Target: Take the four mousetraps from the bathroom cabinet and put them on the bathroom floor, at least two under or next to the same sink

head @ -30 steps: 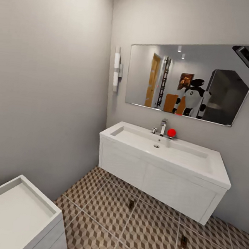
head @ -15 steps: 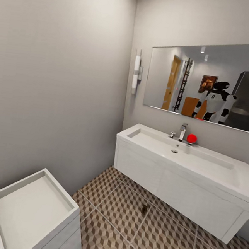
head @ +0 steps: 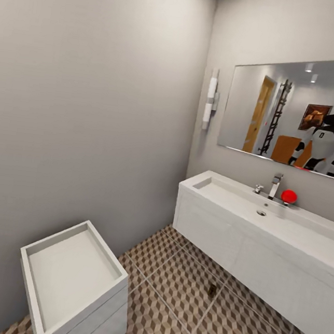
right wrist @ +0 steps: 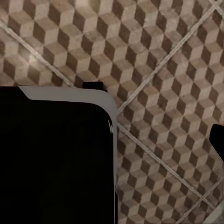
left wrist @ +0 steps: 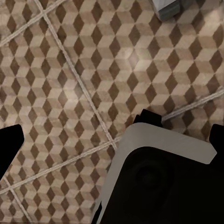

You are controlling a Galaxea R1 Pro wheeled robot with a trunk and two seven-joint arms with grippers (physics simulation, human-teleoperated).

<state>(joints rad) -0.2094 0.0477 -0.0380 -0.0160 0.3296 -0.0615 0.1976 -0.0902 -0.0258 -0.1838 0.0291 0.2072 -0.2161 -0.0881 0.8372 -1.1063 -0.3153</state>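
Mousetrap (head: 212, 290) lay on floor (head: 182, 294) beside sink (head: 262, 241), ahead-right of robot; neither end effector held anything.

On my head view the sink (head: 283, 239) runs off the right edge, and so does the mirror (head: 298, 120) above it. One mousetrap (head: 212, 290) lies on the bathroom floor (head: 182, 294) at lower centre, too small for me to make out its parts. The white square cabinet (head: 72, 281) at lower left is cut by the bottom edge.
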